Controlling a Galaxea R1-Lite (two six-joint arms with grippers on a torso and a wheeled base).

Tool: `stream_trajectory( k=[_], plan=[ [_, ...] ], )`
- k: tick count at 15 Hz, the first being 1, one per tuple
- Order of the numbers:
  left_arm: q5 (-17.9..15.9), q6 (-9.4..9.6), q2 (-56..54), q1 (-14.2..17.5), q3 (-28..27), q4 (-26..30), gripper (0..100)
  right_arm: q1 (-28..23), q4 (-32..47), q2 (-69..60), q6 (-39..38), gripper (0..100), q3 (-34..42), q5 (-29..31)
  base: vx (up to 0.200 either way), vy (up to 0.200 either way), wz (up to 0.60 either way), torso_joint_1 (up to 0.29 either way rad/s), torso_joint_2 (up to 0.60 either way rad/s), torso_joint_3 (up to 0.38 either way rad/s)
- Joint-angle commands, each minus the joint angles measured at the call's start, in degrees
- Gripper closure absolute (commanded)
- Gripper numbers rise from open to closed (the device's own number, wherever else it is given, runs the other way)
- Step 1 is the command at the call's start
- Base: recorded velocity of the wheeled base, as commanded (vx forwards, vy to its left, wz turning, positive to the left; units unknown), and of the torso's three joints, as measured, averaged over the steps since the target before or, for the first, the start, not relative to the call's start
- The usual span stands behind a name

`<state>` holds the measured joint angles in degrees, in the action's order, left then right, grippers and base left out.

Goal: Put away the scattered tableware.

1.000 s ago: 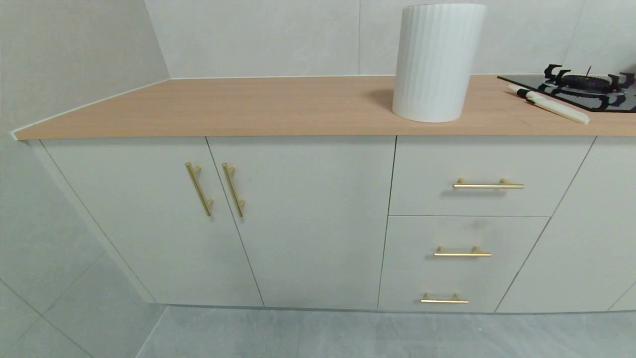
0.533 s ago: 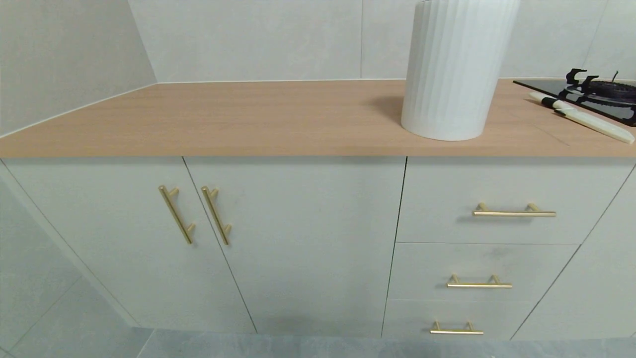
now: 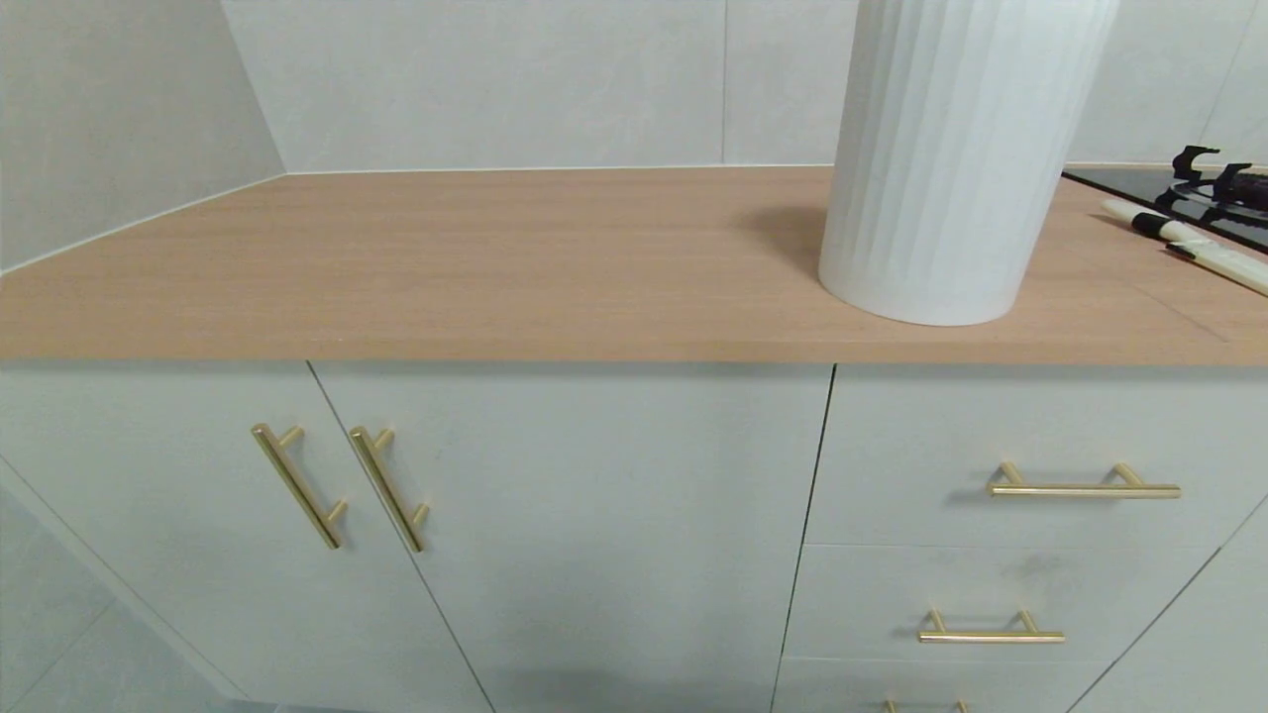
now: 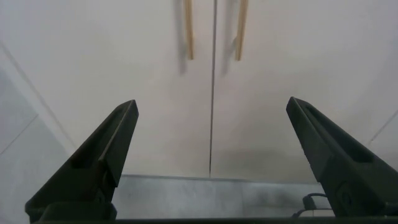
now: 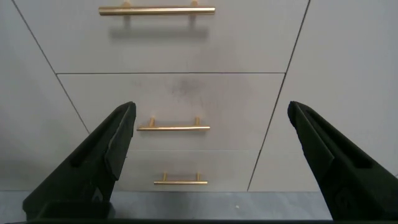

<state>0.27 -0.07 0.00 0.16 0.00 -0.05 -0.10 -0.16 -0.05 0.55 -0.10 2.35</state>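
A tall white ribbed holder (image 3: 961,158) stands on the wooden counter (image 3: 495,267) toward its right. A white knife with a black band (image 3: 1189,253) lies on the counter at the far right, beside the black stove (image 3: 1218,193). My left gripper (image 4: 211,109) hangs open below the counter, facing the double cabinet doors and their two brass handles (image 4: 188,31). My right gripper (image 5: 211,115) is open too, facing the drawer stack, with nothing between its fingers.
White cabinet doors with brass handles (image 3: 342,485) sit under the counter at left. Three drawers with brass handles (image 3: 1085,485) are at right, also seen as the drawer fronts (image 5: 168,106) in the right wrist view. Tiled walls close the back and left side. Grey floor lies below.
The head camera has come closer to the counter, so the holder, knife and cabinets look bigger and lower in the picture. Nothing on the counter has moved.
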Motion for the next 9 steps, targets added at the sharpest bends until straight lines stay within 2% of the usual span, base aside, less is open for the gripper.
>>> stream_trajectory(
  k=[1, 4, 9],
  plan=[
    [0.0, -0.01, 0.0, 0.0, 0.0, 0.0, 0, 0.0, 0.0, 0.1, 0.1, 0, 0.0, 0.0, 0.000, 0.000, 0.00, 0.000, 0.00, 0.000],
    [0.0, -0.01, 0.0, 0.0, 0.0, 0.0, 0, 0.0, 0.0, 0.1, 0.1, 0, 0.0, 0.0, 0.000, 0.000, -0.60, 0.001, 0.00, -0.001],
    [0.0, -0.01, 0.0, 0.0, 0.0, 0.0, 0, 0.0, 0.0, 0.1, 0.0, 0, 0.1, 0.0, 0.000, 0.000, 0.00, 0.000, 0.00, 0.000]
  ],
)
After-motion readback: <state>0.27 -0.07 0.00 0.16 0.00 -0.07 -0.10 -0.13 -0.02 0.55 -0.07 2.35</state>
